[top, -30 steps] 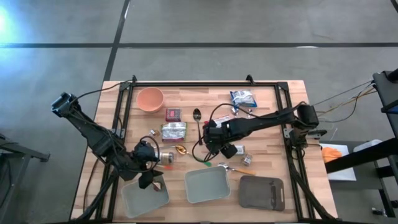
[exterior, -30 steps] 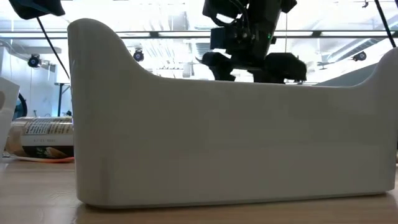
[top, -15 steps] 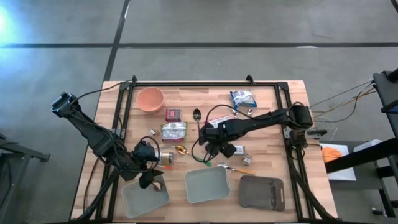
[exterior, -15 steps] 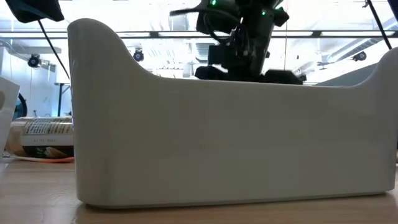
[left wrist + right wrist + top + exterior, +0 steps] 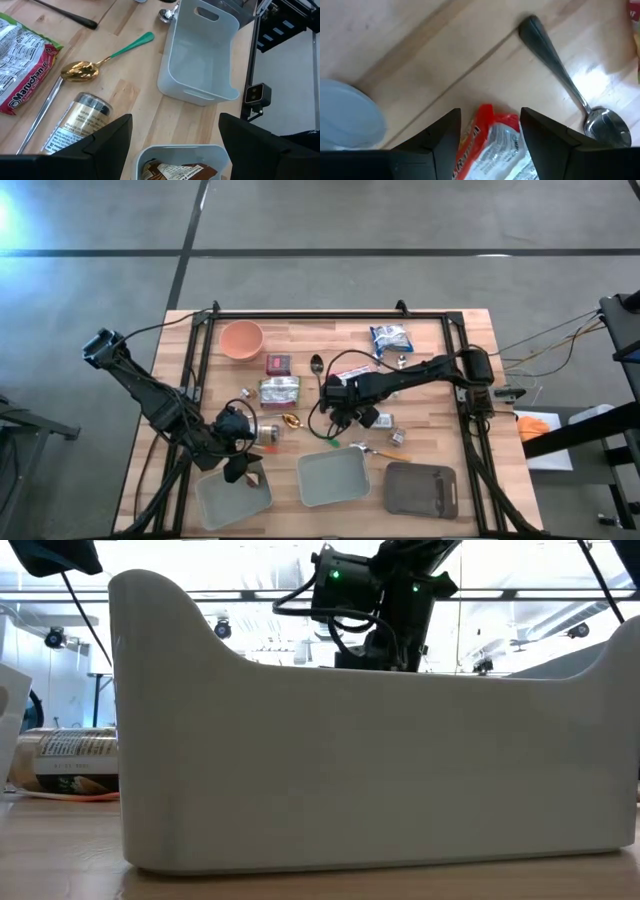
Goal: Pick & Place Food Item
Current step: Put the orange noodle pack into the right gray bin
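Right arm has stayed over nearly the same spot and sunk since a second ago, its jaws drawing in. It now reaches far out to mid-table, pitched steeply down. The left arm waits above the left bin [image 5: 205,500], tilted downward, with the left gripper [image 5: 238,452] spread wide and empty. That bin already holds a brown wrapper [image 5: 180,171], so one item looks placed; the middle bin [image 5: 303,480] is empty. The right gripper [image 5: 490,125] has narrowed onto a red-and-white packet [image 5: 492,147] that fills the gap between its fingers. The packet lies on the wood beside a spoon [image 5: 560,75], so I judge the lift and carry remain.
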{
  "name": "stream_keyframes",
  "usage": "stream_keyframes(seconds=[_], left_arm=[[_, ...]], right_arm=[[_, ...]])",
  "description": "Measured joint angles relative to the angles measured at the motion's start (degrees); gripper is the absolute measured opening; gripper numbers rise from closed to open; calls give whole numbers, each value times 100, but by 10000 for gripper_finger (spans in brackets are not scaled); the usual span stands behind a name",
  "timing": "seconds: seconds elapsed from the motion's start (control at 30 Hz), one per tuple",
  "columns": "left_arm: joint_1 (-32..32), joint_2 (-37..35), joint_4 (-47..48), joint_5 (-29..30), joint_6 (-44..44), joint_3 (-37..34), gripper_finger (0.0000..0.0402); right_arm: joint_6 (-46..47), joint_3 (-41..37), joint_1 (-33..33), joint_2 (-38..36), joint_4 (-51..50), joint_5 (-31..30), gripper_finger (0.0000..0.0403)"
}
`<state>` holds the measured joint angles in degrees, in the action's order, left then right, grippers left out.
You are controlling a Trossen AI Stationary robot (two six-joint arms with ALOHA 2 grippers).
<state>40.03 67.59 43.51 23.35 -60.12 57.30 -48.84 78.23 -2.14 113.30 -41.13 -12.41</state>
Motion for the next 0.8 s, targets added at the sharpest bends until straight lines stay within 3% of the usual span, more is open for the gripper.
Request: stream_keyframes(seconds=[0.8], left_arm=[[0,0,4,-2,2,0,303]], right_arm=[[-260,-109,149,186,298,40,203]])
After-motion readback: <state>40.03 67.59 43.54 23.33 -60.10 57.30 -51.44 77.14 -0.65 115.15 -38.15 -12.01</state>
